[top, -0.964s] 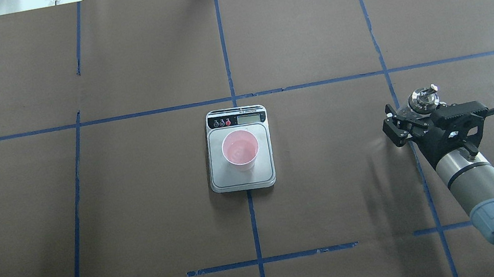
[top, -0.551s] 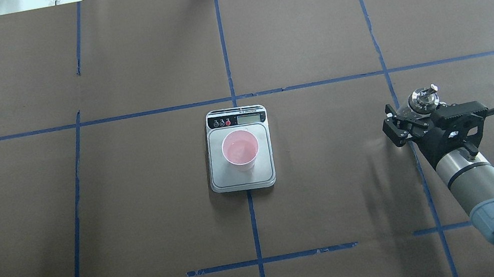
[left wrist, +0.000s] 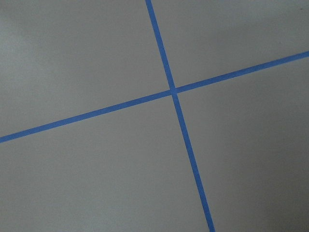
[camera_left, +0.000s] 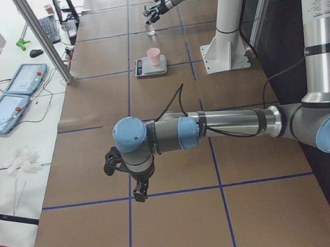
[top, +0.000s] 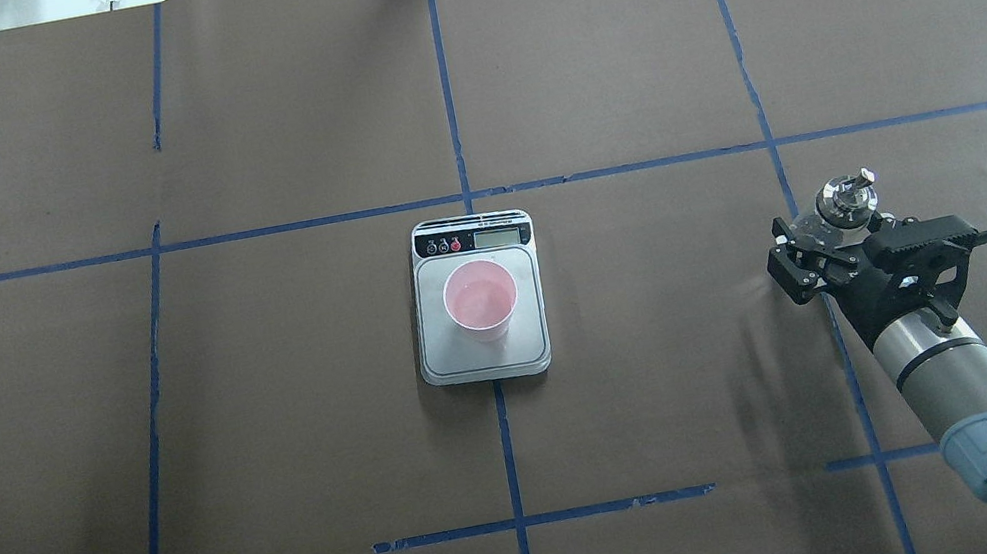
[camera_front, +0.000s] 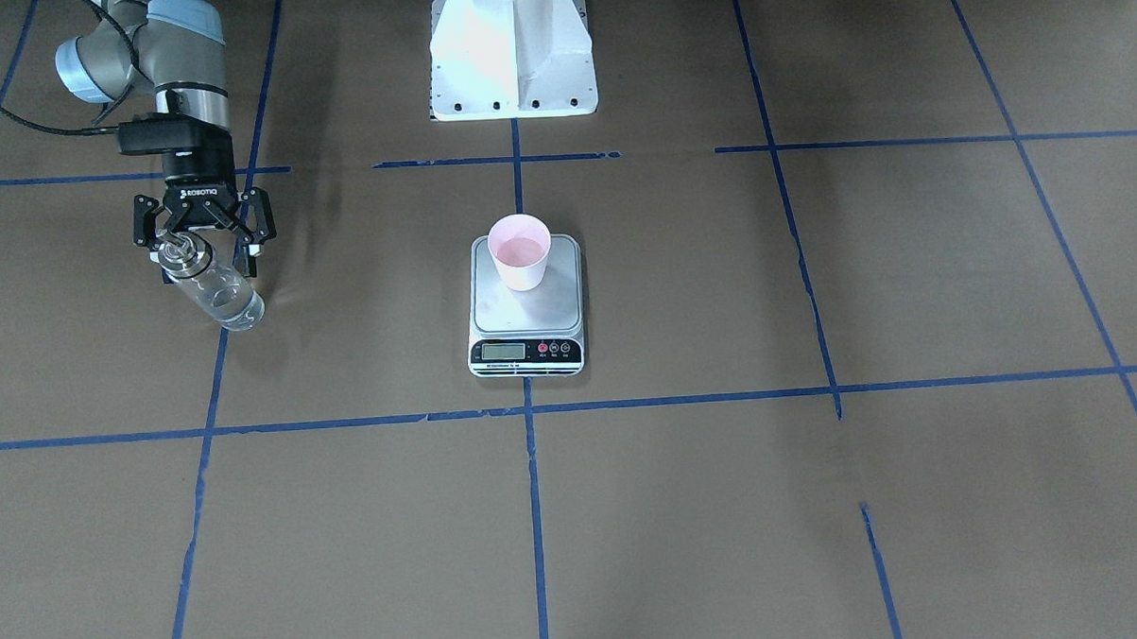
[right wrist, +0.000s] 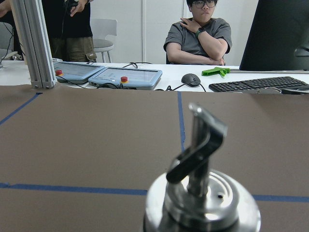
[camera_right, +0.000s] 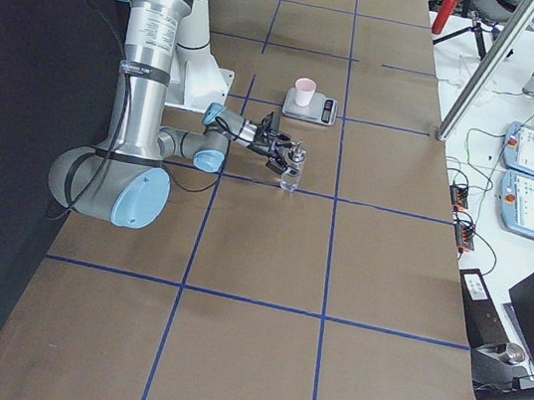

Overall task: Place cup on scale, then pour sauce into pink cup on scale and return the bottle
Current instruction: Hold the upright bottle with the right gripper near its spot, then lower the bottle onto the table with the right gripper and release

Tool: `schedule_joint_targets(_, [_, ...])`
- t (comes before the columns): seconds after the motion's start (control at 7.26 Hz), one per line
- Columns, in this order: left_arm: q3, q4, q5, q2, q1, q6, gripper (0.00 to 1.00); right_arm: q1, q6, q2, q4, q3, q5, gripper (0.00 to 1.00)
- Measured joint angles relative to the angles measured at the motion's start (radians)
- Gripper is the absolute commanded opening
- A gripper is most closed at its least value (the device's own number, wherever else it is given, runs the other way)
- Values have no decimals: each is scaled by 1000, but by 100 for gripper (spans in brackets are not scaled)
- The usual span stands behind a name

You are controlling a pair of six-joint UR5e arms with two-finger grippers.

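The scale [top: 467, 355] is sitting at the middle of the table [top: 275, 133], straddling the centre tape line [top: 449, 102], with its display strip on the side away from the robot base [camera_front: 510, 47]. The cup [top: 480, 298] is standing upright near the middle of the scale's platform. The bottle [top: 848, 197] is standing upright on another tape line, well apart on the scale's right. The right gripper [camera_front: 205, 264] is hanging just on the robot's side of the bottle, its fingers [top: 789, 269] spreading to either side. The left gripper [camera_left: 125, 180] is hovering above the table's left end. Beyond the far edge, 2 control tablets [right wrist: 128, 77], a mouse [right wrist: 190, 79] and a keyboard [right wrist: 251, 84] are lying before a seated person [right wrist: 198, 34].
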Motion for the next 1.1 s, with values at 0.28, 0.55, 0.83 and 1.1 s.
schedule_joint_targets(0.28, [-1, 0, 0, 0, 0, 0, 100, -32, 16, -13, 0, -3, -35, 100])
schedule_joint_targets(0.55, [-1, 0, -1, 0, 0, 0, 100, -82, 50, -43, 1, -4, -82, 100])
schedule_joint_targets(0.83, [-2, 0, -1, 0, 0, 0, 100, -130, 81, -74, 1, -5, -124, 100])
schedule_joint_targets(1.1, [-2, 0, -1, -1, 0, 0, 100, -147, 88, -141, 2, -1, -126, 100])
